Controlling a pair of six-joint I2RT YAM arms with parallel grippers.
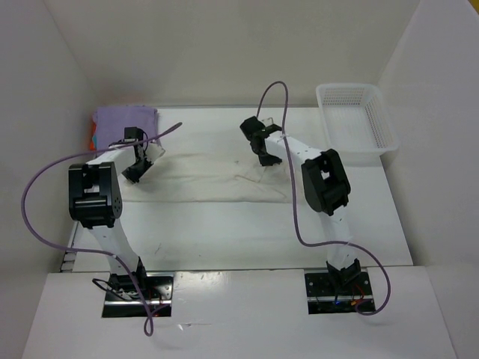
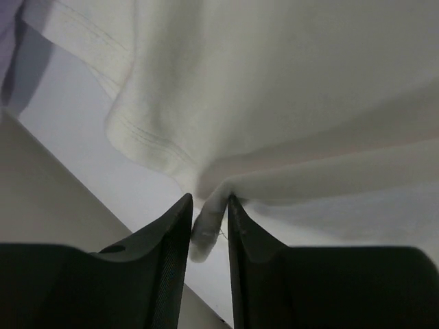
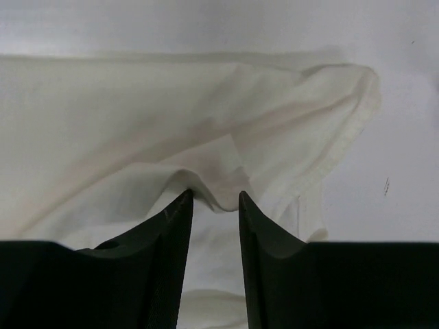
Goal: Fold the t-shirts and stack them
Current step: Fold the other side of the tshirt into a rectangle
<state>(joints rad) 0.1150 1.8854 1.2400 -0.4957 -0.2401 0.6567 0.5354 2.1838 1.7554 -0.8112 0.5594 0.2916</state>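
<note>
Two grippers are down on the off-white t-shirt (image 1: pixel 202 176), which lies spread in a long band across the table to the left of the white mesh basket (image 1: pixel 378 138). The right gripper (image 1: pixel 266 158), at the band's end nearer the basket, has its fingers spread with a hump of hem rising between them, apparently not clamped. The left gripper (image 1: pixel 135 176), at the end far from the basket, has its fingers slightly parted around a narrow tuck of cloth; whether they nip it or merely flank it I cannot tell. Farthest from the basket sits a lavender t-shirt (image 1: pixel 123 120), folded, with an orange t-shirt (image 1: pixel 93 140) edge peeping out beneath. To my eye a fold of the off-white shirt is in hand. Next, both arms need to lift clear without dragging cloth, then take fresh corners for the following fold.
</note>
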